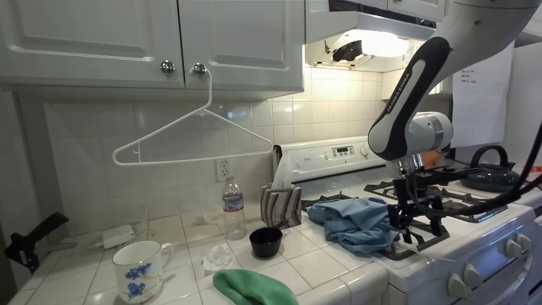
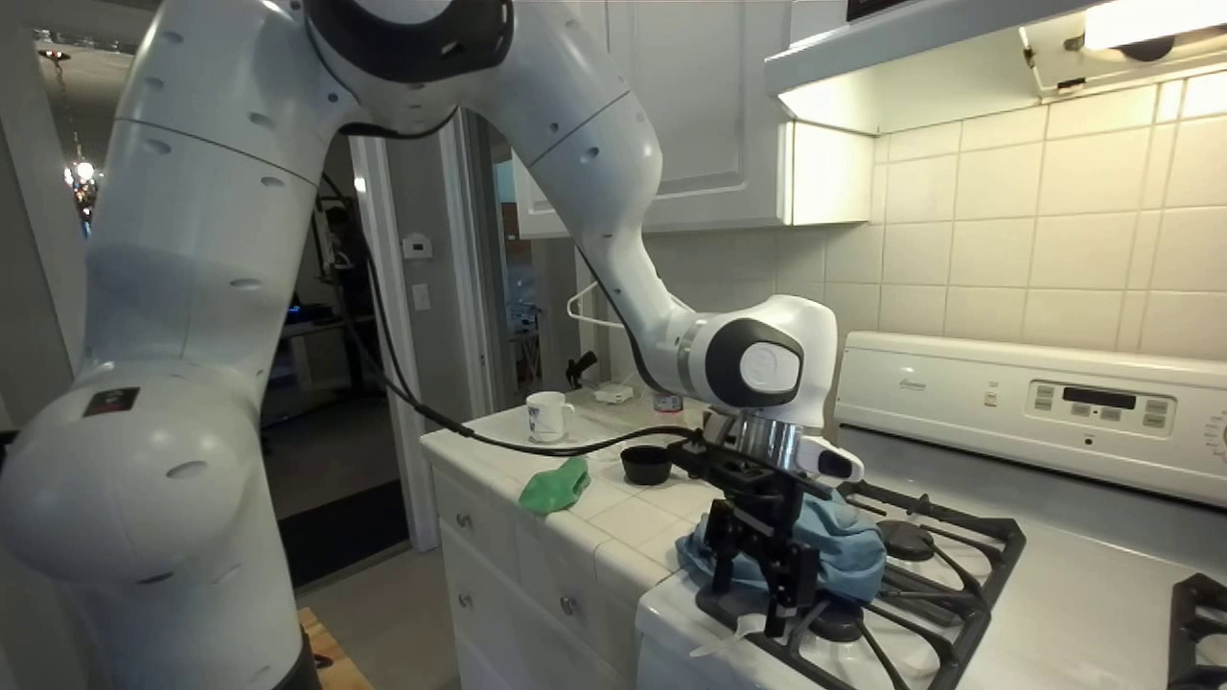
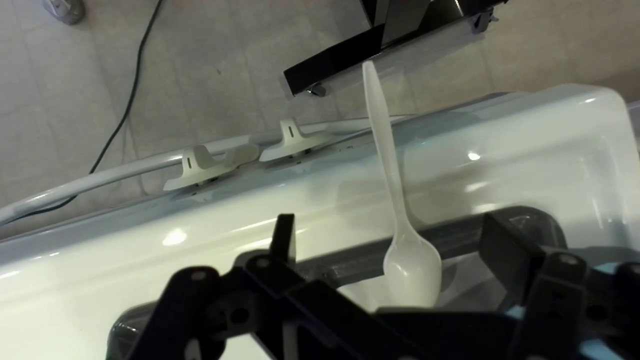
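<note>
I'm seeing the spoon (image 3: 395, 187) lying between my spread fingers (image 3: 512, 260) in the wrist view, its bowl end crossing the grate (image 3: 355, 262) beneath them. The cloth (image 1: 353, 222) is lying bunched just beside the fingers; the kettle (image 1: 488, 180) is sitting well apart from them.

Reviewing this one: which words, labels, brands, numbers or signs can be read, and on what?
"FRANKA EMIKA": on the robot arm's black strip, in an exterior view.
Too blurred: brand script on the stove backguard.
Too small: markings on the control panel.
Too blurred: print on the bottle label.
Too small: writing on the hanging paper.
Too small: any print on the arm sticker.
No number is legible.
</note>
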`<state>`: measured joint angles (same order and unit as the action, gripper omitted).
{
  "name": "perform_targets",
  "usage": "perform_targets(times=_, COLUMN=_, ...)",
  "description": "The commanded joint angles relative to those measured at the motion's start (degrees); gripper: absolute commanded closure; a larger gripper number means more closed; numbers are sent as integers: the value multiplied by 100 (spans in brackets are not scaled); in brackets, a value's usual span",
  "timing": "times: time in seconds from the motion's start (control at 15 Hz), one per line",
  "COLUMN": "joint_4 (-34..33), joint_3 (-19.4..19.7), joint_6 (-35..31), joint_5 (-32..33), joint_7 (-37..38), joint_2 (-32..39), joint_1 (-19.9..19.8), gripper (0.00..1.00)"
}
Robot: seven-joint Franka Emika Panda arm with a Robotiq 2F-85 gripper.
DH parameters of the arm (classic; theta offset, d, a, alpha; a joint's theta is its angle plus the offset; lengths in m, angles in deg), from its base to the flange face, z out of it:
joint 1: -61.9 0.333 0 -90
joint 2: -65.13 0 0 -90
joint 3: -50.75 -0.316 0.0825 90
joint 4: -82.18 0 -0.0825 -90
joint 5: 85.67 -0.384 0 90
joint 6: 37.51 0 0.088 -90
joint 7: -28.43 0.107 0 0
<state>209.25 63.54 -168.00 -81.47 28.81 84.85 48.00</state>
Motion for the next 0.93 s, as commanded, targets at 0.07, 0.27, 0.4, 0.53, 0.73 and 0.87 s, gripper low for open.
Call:
perform_targets(times=0.07, joint_4=-34, joint_3=8, joint_6=10, joint_5=-6, joint_7=6, joint_2=16, joint_1=22, gripper=1)
perform_targets(times=0.27, joint_4=76, joint_3=3, joint_6=-305, joint_5=117, joint_7=-129, joint_2=-12, joint_1=34, gripper=0)
perform_targets(times=0.4, joint_4=150, joint_3=-2, joint_6=-554, joint_5=148, joint_7=-143, joint_2=-9, joint_1=60, gripper=0)
perform_targets(times=0.53, joint_4=187, joint_3=-19, joint_6=-732, joint_5=115, joint_7=-159, joint_2=-4, joint_1=70, gripper=0)
perform_targets(times=0.73, joint_4=233, joint_3=-16, joint_6=-902, joint_5=137, joint_7=-147, joint_2=14, joint_1=115, gripper=18)
perform_targets(times=0.87, joint_4=267, joint_3=-10, joint_6=-951, joint_5=134, joint_7=-144, joint_2=15, joint_1=127, gripper=37)
